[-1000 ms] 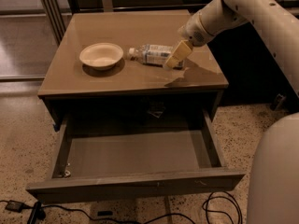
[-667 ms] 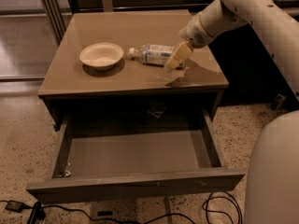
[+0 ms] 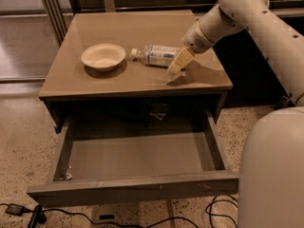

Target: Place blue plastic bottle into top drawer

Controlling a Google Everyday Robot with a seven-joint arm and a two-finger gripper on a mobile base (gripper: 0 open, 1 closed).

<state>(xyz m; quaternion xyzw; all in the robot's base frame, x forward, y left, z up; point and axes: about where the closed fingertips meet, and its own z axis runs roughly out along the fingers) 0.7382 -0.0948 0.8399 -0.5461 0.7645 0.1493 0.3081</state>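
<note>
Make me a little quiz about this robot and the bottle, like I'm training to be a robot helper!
1. True or false: the blue plastic bottle lies on its side on the cabinet top, cap toward the bowl.
2. Fill in: the top drawer is pulled ____.
3. Where is the gripper? A inside the drawer; B at the bottle's base end, over the cabinet top; C over the bowl.
Key: 1 true; 2 open; 3 B.
</note>
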